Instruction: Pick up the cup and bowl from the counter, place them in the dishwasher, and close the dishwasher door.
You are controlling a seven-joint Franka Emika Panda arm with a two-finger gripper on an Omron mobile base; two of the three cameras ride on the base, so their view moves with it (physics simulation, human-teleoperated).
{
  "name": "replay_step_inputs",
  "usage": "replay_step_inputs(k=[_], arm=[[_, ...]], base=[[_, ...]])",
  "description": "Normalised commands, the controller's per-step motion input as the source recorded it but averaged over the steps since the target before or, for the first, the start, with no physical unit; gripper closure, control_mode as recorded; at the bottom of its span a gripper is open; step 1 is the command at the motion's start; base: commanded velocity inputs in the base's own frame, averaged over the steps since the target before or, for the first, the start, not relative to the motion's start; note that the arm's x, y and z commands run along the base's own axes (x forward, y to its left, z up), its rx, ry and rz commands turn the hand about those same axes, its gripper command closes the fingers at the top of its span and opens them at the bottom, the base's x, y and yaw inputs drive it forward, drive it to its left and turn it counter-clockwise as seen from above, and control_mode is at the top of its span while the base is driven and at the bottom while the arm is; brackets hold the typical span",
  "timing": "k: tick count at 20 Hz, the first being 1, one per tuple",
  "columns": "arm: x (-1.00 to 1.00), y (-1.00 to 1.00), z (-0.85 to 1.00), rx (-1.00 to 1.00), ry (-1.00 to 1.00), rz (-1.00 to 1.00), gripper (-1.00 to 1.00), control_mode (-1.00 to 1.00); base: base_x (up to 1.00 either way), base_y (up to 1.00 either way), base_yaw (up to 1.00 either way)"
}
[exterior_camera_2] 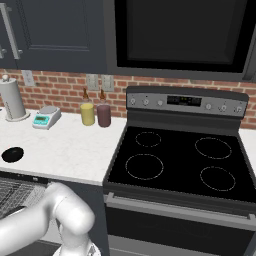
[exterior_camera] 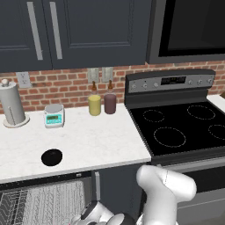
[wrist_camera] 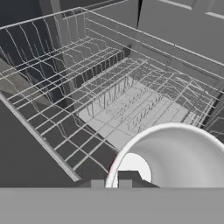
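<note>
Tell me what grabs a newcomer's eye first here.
The cup, white inside, looms in the hand view right at the hand, over the dishwasher's wire rack. On the white counter, the black bowl sits alone near the front edge.

Your two base views look forward and down from behind the arm, one on each side, and share the worktop (exterior_camera: pixel 101 140), the stove (exterior_camera: pixel 184 127) and the brick wall (exterior_camera: pixel 66 88). Your hand view looks steeply down, close above the dishwasher (wrist_camera: pixel 122 105) rack.
</note>
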Motion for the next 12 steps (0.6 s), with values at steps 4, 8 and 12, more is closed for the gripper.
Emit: replay_step_inputs(k=[4,8,12], arm=[[0.09,0.00,-0.21,0.00,0.00,0.00,1.00,-1.00],[0.04,0.00,-0.14,0.00,0.00,0.00,1.00,-1.00],[0.00,0.00,-0.07,0.00,0.00,0.00,1.00,-1.00]], base=[[0.00,0.00,0.00],[0.00,0.00,0.00],[0.00,0.00,0.00]])
